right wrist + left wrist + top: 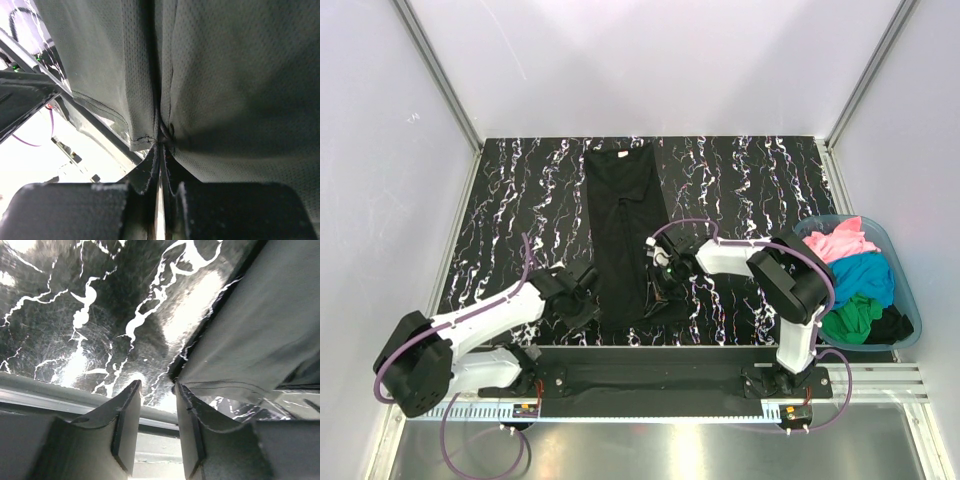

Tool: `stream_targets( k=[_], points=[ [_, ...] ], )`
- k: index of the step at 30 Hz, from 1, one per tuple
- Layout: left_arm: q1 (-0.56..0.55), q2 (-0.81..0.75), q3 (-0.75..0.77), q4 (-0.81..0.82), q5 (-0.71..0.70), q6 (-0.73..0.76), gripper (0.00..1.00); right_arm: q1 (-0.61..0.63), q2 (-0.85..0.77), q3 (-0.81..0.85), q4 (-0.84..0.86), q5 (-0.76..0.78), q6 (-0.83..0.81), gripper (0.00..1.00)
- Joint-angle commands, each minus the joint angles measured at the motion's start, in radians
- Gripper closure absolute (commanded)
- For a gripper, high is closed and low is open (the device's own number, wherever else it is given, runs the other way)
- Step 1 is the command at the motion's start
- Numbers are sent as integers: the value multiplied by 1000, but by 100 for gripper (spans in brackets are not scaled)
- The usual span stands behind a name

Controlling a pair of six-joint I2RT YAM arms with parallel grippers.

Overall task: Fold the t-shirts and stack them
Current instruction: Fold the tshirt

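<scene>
A large black t-shirt (625, 230) lies as a long narrow strip down the middle of the marbled table, collar at the far end. My left gripper (582, 305) sits at the strip's near left corner; in the left wrist view it (156, 386) is open with only table between its fingers, and the shirt's hem (255, 330) lies just beside the right finger. My right gripper (660, 280) is near the middle of the near end. The right wrist view shows it (161, 145) shut on a pinch of the black cloth (230, 75) at the hem.
A translucent teal tub (912, 312) stands at the right edge and holds a pink t-shirt (840, 243), a turquoise-blue one (868, 277) and a green one (852, 318). Grey walls enclose the table. A black rail runs along the near edge.
</scene>
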Motion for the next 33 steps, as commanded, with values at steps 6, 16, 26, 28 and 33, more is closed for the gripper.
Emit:
stream_targets(
  k=[6,16,26,28,33],
  points=[
    [8,2,57,128,35,85,48,12,-66,-2,-19,20,-26,92],
    [10,132,52,108,37,127,53,12,-118,98,-117,26,-45,87],
    [10,94,5,68,12,69,53,12,26,82,46,-41,23,87],
    [10,77,1,45,0,56,53,12,40,44,76,-34,33,87],
    [31,11,-5,-7,-20,41,53,12,28,45,15,26,-6,85]
  ],
)
